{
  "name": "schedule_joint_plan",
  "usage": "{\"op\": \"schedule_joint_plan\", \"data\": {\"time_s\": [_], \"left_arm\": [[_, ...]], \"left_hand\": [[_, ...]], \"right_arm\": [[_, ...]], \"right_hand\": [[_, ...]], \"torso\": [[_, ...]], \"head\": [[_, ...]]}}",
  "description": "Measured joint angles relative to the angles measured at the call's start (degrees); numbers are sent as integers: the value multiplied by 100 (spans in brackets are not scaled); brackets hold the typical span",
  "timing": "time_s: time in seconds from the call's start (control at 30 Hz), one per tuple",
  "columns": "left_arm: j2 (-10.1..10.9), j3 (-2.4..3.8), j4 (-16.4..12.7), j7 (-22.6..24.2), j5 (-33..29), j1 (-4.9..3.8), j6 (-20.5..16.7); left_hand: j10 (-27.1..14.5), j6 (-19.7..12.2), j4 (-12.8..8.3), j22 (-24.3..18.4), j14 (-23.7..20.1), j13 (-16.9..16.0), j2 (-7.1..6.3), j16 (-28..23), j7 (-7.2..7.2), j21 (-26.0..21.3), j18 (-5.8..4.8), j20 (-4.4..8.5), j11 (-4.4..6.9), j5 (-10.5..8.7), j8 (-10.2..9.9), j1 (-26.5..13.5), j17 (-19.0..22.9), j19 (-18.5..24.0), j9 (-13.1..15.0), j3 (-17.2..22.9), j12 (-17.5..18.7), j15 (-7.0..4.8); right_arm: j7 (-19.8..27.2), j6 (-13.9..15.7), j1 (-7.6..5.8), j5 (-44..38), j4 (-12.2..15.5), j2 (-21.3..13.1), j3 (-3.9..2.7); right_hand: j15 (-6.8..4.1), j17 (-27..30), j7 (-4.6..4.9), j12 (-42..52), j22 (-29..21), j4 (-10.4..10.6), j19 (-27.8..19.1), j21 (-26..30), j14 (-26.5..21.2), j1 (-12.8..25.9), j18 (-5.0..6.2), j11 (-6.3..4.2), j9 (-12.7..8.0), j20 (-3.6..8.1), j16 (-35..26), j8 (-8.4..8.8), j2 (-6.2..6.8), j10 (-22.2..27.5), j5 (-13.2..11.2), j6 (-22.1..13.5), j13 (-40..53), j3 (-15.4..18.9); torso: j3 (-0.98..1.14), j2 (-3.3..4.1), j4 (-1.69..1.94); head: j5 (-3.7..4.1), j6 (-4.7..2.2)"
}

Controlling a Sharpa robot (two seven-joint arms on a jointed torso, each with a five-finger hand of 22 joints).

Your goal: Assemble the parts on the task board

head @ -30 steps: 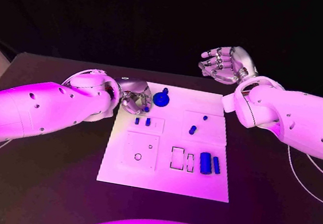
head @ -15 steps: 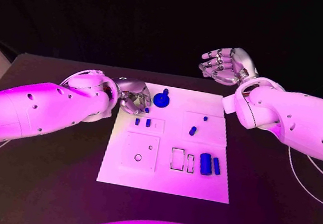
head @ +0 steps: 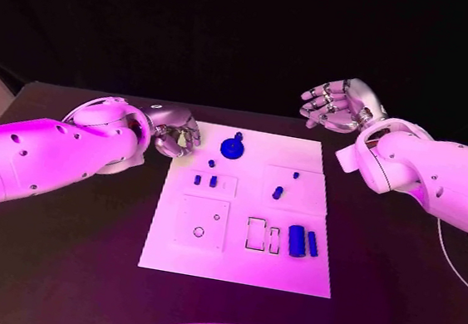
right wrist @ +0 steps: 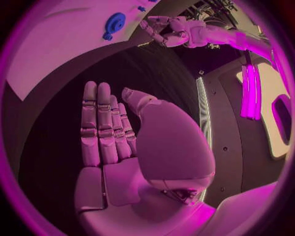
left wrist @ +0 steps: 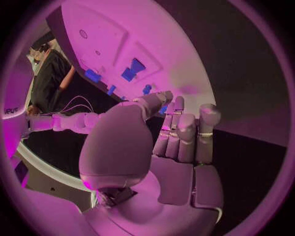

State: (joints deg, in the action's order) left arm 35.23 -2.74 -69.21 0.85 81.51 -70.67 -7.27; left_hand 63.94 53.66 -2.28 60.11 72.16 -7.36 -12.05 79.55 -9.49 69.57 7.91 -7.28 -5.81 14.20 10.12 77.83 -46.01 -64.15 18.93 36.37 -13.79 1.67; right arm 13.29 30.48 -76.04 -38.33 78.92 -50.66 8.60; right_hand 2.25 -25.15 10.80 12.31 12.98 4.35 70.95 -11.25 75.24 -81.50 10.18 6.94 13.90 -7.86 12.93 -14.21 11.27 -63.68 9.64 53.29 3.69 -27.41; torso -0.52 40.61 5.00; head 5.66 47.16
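White task board (head: 231, 254) flat mid-table, small blue parts (head: 303, 243) scattered across it, round blue part (head: 231, 147) near its far edge

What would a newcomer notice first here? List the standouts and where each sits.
First the white task board in the middle of the black table, dotted with small blue parts, the round blue part near its far edge standing out. Then the two silver hands: the left hand by the board's far left corner, holding nothing, and the right hand raised beyond the far right corner, fingers apart.

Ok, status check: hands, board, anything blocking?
Left hand empty, at task board far-left corner. Right hand open, beyond board. Round blue part on board. Nothing blocking.
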Motion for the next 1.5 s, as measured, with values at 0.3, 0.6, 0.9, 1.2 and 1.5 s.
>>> {"op": "schedule_joint_plan", "data": {"time_s": [0.3, 0.6, 0.9, 1.2, 1.5], "left_arm": [[596, 169, -519, 166, -1664, -27, -251], [1132, 190, -1134, 912, -4183, 1, -116], [1466, 192, -1544, 1518, -5790, 75, 133], [1585, 191, -1687, 1839, -6327, 98, 328], [1626, 190, -1711, 1984, -6519, 104, 406]], "left_hand": [[-72, 31, 7, -1197, -1010, -104, -7, -975, -76, -1016, 180, -34, -54, 0, 34, 37, 1743, 1106, -61, -7, -101, 48], [-223, 11, 181, -1659, -1577, -161, -41, -1757, -96, -1768, 180, -123, -84, 0, 34, -104, 2169, 1478, -121, -360, -214, 118], [-90, -66, 384, -2593, -1757, 160, -60, -4165, -101, -3230, 180, -324, -164, 0, 158, -83, 3102, 1802, -155, -400, 236, 303], [140, -86, 378, -3026, -1588, 353, 5, -5585, -122, -3902, 178, -421, -217, 0, 200, -7, 3338, 1807, -168, -395, 831, 391], [161, -86, 356, -3140, -1576, 353, 35, -5815, -122, -4060, 178, -421, -239, 0, 221, 23, 3355, 1807, -185, -385, 916, 419]], "right_arm": [[-212, -438, 1, -1085, 317, -463, 17], [-766, -733, 83, -2717, 719, -772, 68], [-1539, -934, 337, -4338, 988, -740, 90], [-1979, -1040, 571, -5126, 1015, -588, 92], [-2231, -999, 688, -5481, 944, -422, 82]], "right_hand": [[-369, -1846, -252, -352, 1840, -359, 569, -2255, 862, 57, 0, -316, -56, 437, 2486, 187, -10, -971, 367, 538, 156, -120], [-368, -3579, -265, -692, 4253, -282, 1014, -4619, 861, 343, -356, -339, 10, 384, 4741, 274, 158, -1042, 196, 591, 249, -311], [-349, -4142, -278, -860, 5032, -96, 1148, -5366, 880, 517, -446, -255, 61, 331, 5501, 315, 332, -709, -60, 562, 128, -327], [-297, -4334, -260, -860, 5375, 92, 1206, -5666, 888, 603, -446, -257, 108, 293, 5841, 337, 419, -650, -244, 543, 71, -235], [-297, -4357, -260, -860, 5440, 135, 1205, -5742, 888, 552, -447, -257, 135, 292, 5935, 337, 446, -650, -209, 543, 42, -272]], "torso": [[8, -6, -9], [-10, -6, -7], [-18, -14, 12], [-19, -1, 3], [-7, 3, 5]], "head": [[194, -146], [352, -296], [399, -351], [363, -325], [363, -284]]}}
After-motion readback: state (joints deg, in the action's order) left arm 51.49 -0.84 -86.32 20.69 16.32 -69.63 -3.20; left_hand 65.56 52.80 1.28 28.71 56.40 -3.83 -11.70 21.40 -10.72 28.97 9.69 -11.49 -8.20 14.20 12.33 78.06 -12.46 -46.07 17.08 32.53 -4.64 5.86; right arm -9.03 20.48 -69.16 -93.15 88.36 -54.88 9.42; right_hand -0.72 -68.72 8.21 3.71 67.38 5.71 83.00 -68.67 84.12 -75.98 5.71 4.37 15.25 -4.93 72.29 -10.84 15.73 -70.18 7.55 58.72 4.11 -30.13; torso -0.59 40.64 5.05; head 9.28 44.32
